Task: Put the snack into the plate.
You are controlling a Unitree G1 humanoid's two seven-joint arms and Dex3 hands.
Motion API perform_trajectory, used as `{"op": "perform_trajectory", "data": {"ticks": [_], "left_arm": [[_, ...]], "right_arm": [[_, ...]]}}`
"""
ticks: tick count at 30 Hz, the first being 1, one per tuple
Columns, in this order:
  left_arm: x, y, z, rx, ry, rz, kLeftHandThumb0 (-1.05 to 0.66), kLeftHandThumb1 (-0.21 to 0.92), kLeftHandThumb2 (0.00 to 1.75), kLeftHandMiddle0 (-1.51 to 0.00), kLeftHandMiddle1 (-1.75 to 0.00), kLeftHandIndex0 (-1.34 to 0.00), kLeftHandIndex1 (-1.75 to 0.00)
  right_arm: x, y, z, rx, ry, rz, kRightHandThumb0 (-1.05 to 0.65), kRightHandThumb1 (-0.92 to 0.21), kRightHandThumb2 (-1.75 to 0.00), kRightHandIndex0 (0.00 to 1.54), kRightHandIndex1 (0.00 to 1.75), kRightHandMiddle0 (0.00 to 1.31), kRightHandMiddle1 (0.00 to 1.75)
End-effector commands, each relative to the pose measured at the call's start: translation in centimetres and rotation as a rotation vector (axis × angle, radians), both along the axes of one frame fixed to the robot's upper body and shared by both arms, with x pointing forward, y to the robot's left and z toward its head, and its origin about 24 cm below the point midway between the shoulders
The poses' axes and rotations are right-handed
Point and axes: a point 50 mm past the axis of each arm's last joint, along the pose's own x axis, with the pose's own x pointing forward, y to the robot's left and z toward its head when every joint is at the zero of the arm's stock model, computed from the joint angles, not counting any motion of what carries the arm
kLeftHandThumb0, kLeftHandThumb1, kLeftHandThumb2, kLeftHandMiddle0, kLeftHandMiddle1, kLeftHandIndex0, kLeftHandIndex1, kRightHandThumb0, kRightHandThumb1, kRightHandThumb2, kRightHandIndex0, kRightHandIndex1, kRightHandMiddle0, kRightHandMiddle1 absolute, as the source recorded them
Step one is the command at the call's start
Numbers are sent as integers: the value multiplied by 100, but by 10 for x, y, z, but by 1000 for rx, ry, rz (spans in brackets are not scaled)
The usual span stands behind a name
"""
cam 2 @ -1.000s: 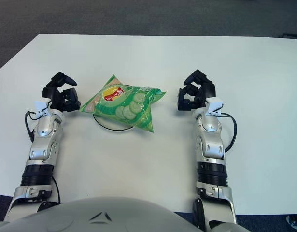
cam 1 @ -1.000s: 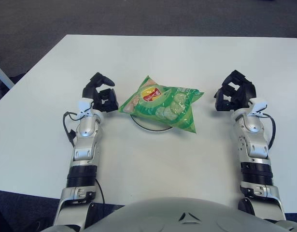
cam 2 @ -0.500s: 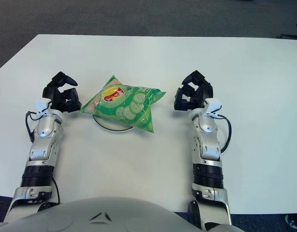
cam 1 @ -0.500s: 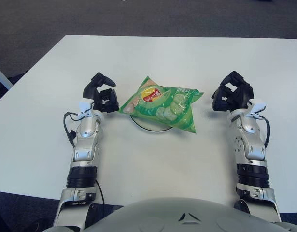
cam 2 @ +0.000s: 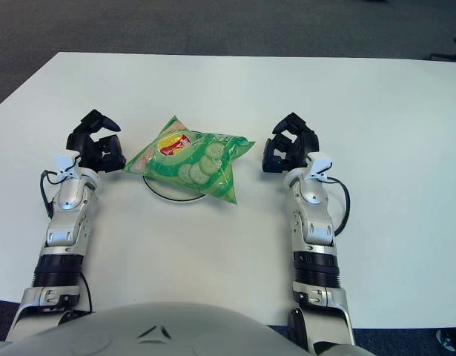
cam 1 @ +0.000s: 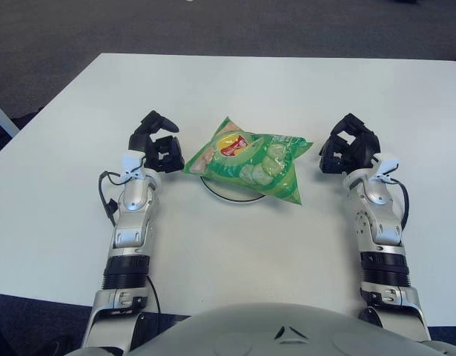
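Nearest us on the white surface, our two forearms reach toward its middle. Our left robot hand sits just beside the left corner of the snack bag, fingers loosely curled around nothing. Our right robot hand hangs close to the bag's right corner, likewise curled and empty, so we flank the bag from both sides. The green bag already lies across the plate, hiding most of its rim, which suggests the job is done. Beyond, toward the far edge, lies bare tabletop.
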Motion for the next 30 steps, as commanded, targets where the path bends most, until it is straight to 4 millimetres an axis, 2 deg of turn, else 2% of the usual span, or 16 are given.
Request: {"op": "perform_trajectory", "data": {"ticks": [1, 15, 30], "left_arm": [[-20, -5, -40, -56, 158, 23, -52, 21, 144, -134, -175, -70, -175], [-21, -6, -42, -85, 158, 23, -52, 22, 144, -135, -175, -70, -175], [-19, -6, -44, -71, 171, 9, -51, 24, 141, -137, -175, -67, -175]], "right_arm": [[-14, 6, -32, 83, 87, 14, 0, 11, -175, 97, 160, 71, 175], [-13, 5, -45, 105, 20, 75, -1, 10, -175, 95, 163, 71, 175], [-8, 3, -51, 119, 25, 100, 0, 11, -175, 97, 161, 71, 175]]}}
